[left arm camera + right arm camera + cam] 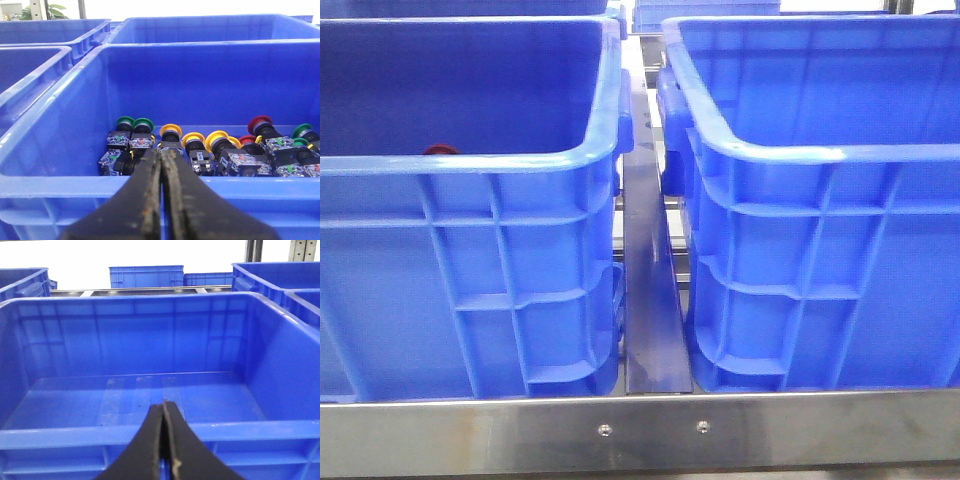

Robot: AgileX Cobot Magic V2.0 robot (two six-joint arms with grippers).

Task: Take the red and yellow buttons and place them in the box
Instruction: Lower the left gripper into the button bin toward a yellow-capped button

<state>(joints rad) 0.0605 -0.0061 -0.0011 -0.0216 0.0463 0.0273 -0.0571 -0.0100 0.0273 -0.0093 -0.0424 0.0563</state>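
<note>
Two blue crates stand side by side. The left crate point(470, 165) holds several push buttons on its floor; in the left wrist view I see red-capped buttons point(260, 123) and yellow-capped buttons point(170, 131) in a row. One red cap point(441, 150) peeks over the rim in the front view. My left gripper point(161, 152) is shut and empty, just outside that crate's near rim point(60, 176). The right crate, the box point(820, 152), has nothing in it. My right gripper point(163, 404) is shut and empty before the box's near rim point(75, 436). Neither gripper shows in the front view.
Green-capped buttons point(134, 122) lie among the red and yellow ones. A dark metal strip point(650, 290) runs between the crates. A steel rail point(640, 430) crosses in front. More blue crates point(145, 276) stand behind.
</note>
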